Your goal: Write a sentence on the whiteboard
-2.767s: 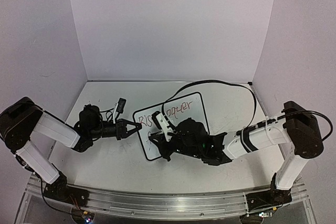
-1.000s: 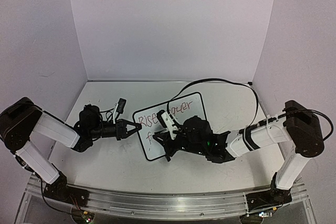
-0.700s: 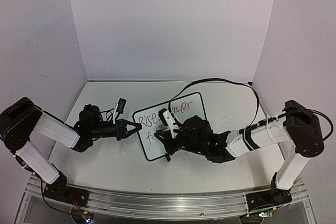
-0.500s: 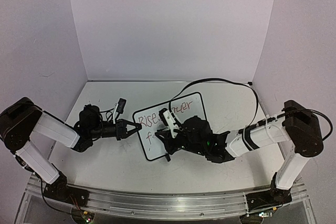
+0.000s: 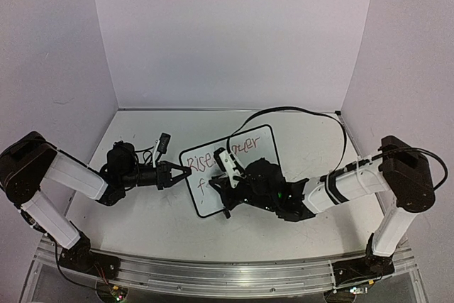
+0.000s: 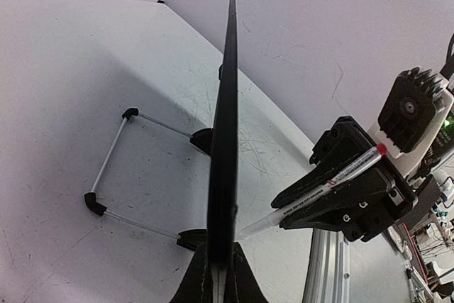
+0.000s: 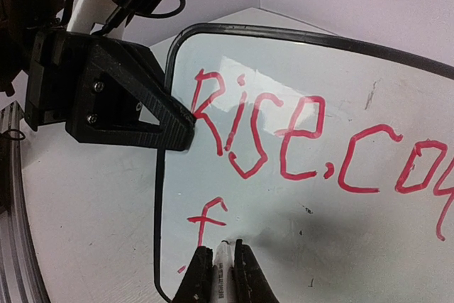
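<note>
A red "f" (image 7: 206,221) has just opened a second line under the red handwritten sentence (image 7: 298,140) on the small black-framed whiteboard (image 7: 397,246), centre frame; right tool (image 7: 223,264) clamps the red-capped white marker (image 6: 333,179), left tool (image 5: 186,169) pinches the board's edge; more words likely due

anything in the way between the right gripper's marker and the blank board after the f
Nothing visible. The marker in the right gripper is at the whiteboard just right of the red f, with bare surface beyond. The left gripper clamps only the left edge.
</note>
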Robot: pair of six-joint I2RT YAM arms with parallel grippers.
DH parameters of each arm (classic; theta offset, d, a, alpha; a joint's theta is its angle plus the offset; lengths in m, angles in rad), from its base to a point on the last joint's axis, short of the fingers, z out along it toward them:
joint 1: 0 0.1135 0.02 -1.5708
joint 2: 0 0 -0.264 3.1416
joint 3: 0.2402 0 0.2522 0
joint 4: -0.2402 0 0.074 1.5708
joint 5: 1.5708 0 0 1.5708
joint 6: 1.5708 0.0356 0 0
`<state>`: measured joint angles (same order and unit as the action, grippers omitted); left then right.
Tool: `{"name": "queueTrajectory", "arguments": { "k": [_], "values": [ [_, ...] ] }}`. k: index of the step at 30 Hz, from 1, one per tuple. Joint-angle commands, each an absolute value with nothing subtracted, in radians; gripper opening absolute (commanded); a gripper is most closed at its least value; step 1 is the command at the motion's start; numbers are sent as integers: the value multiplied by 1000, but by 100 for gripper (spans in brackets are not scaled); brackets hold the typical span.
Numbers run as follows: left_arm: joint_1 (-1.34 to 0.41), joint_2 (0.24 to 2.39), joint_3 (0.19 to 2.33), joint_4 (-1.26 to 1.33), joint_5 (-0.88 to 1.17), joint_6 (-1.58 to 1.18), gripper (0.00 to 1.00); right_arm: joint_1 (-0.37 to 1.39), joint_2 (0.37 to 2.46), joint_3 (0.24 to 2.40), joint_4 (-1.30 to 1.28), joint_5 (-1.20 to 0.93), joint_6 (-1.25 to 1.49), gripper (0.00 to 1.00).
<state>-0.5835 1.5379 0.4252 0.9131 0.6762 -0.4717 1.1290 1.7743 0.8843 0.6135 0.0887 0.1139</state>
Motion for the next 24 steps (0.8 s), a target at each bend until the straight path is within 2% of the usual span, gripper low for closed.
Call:
{"name": "queueTrajectory", "arguments": {
  "k": [1,24],
  "values": [
    [-585,1530,437,826,643,-453,0,1131,1797,919,645,120,127,0],
    [-585,1534,440,824,644,-451,0,1130,1784,894,644,175,152,0]
  ]
}}
